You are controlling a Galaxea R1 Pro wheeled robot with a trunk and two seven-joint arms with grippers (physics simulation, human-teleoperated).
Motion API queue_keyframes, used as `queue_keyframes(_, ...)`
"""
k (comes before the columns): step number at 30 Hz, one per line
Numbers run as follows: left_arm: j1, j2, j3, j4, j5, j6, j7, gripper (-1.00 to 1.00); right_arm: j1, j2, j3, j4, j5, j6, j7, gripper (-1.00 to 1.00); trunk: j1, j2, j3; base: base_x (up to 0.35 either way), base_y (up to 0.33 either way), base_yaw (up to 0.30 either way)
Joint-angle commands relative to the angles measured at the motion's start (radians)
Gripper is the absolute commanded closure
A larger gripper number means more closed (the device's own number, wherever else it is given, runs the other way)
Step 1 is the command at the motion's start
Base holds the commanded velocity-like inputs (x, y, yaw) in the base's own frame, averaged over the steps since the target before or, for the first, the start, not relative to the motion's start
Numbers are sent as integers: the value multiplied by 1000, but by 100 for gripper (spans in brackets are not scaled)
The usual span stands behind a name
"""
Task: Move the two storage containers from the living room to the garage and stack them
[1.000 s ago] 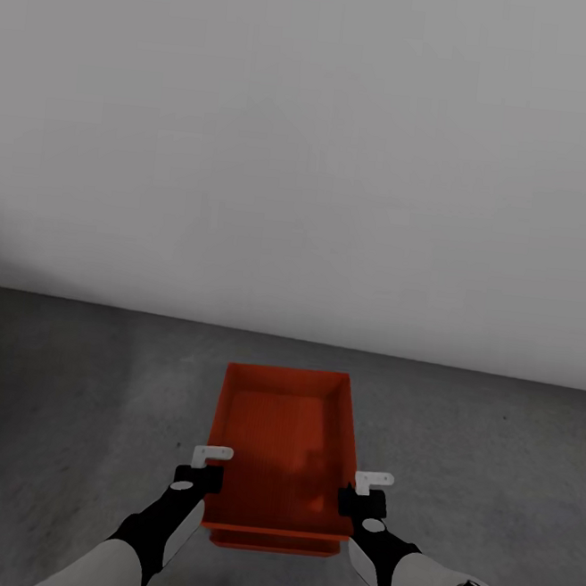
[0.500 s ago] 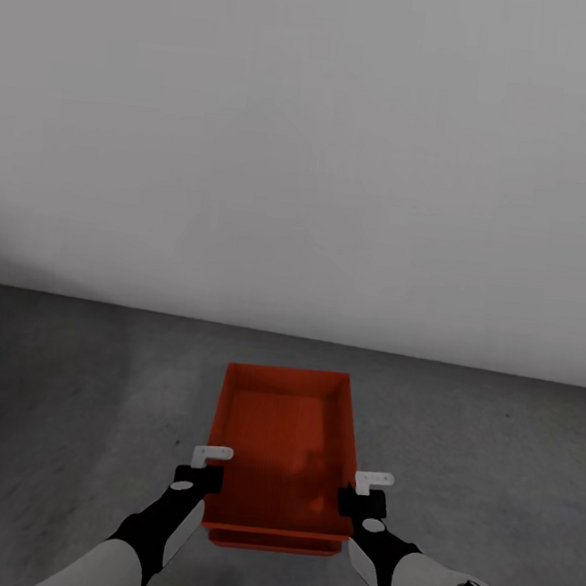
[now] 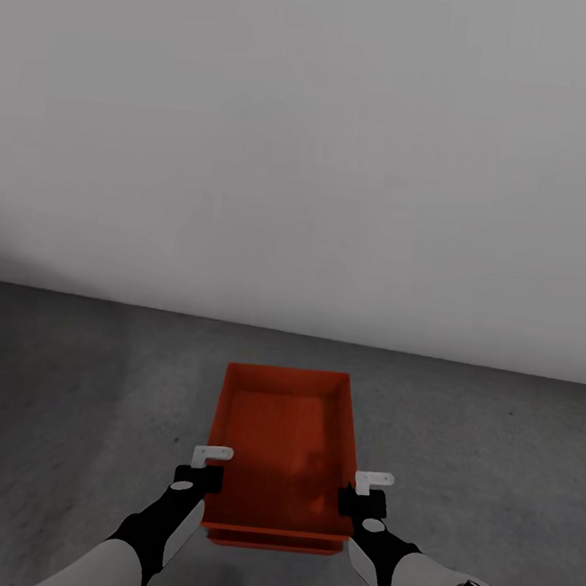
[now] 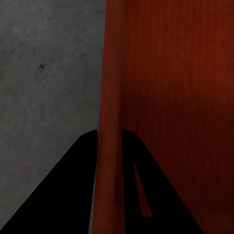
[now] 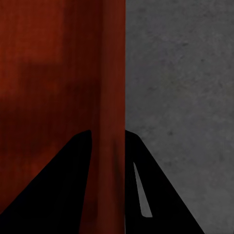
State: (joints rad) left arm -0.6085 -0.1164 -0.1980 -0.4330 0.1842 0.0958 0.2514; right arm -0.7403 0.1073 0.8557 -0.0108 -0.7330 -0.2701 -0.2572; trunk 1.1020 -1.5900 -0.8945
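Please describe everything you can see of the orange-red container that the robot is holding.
The storage container is an open orange-red rectangular box, thin-walled, without a lid and empty. It is level, long side pointing away from the robot, over the grey floor. The left gripper and right gripper each clamp a side wall. A second red edge shows just beneath its near end.

text: none readable | labels: none | brands: none | numbers: none | signs: none | orange-red storage container (image 3: 281, 435): plain walls, no print | pale grey wall (image 3: 307, 151), upper part of the frame: bare | dark grey floor (image 3: 96, 382): mottled only, no markings
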Motion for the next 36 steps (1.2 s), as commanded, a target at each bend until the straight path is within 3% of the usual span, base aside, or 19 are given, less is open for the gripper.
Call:
queue_keyframes(1,0,1,15,-1,57,7,14,100,-1,0,-46,-3,7,-12,0,100,4,-8,-4,0,0,0)
queue_keyframes(10,0,1,15,-1,57,7,14,100,-1,0,-46,-3,7,-12,0,100,38,-71,-32,0,0,0)
queue_keyframes(36,0,0,15,0,58,7,14,100,0,0,-46,-3,7,-12,0,100,38,-71,-32,-21,0,0)
